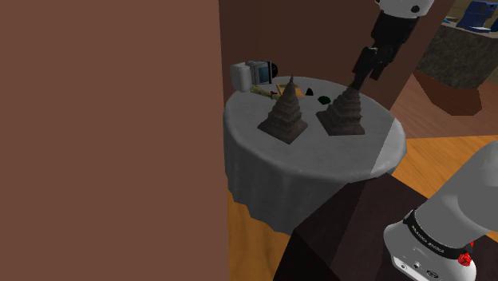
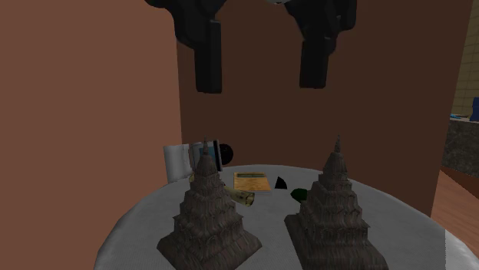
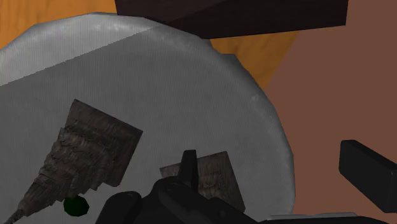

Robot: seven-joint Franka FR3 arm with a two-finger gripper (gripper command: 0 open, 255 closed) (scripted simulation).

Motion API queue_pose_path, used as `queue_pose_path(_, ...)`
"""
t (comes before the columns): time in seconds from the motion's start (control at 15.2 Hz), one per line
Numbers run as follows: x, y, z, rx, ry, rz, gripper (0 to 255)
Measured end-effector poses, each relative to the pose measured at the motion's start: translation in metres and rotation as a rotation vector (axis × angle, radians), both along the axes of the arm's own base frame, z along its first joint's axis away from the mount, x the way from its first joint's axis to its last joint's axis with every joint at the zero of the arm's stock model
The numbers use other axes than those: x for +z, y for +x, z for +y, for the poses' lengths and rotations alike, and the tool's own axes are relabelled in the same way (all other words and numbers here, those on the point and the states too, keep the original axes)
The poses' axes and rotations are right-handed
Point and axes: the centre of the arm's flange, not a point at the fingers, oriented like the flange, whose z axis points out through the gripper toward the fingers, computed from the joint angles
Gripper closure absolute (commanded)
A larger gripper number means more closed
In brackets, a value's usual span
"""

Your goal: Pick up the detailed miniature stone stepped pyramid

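Observation:
Two dark stone stepped pyramids stand upright on a round table draped in grey cloth [image 1: 319,172]. One pyramid [image 1: 285,116] [image 2: 209,218] [image 3: 73,162] is toward the shoulder view's left. The other pyramid [image 1: 343,110] [image 2: 331,215] [image 3: 216,178] is to its right. My black gripper [image 1: 367,76] [image 2: 261,65] [image 3: 278,170] hangs open well above the pyramids, touching nothing. In the wrist view one finger [image 3: 189,167] covers part of the left pyramid's base, and the other finger [image 3: 368,173] stands out past the table rim.
At the table's back are a white mug-like object [image 1: 242,76] [image 2: 178,161], a yellowish booklet [image 2: 251,182], a small black cone [image 2: 282,183] and a green lump [image 2: 299,195] [image 3: 76,205]. A brown wall [image 1: 104,136] rises close on the shoulder view's left. Orange wooden floor [image 1: 447,164] surrounds the table.

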Motion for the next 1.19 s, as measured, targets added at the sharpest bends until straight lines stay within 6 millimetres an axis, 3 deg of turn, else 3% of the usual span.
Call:
queue_pose_path(0.13,-0.002,0.006,-0.001,0.003,0.000,0.003,0)
queue_pose_path(0.26,-0.010,0.026,-0.008,0.014,0.002,0.014,0)
queue_pose_path(1.19,-0.083,0.200,-0.055,0.109,0.013,0.102,0)
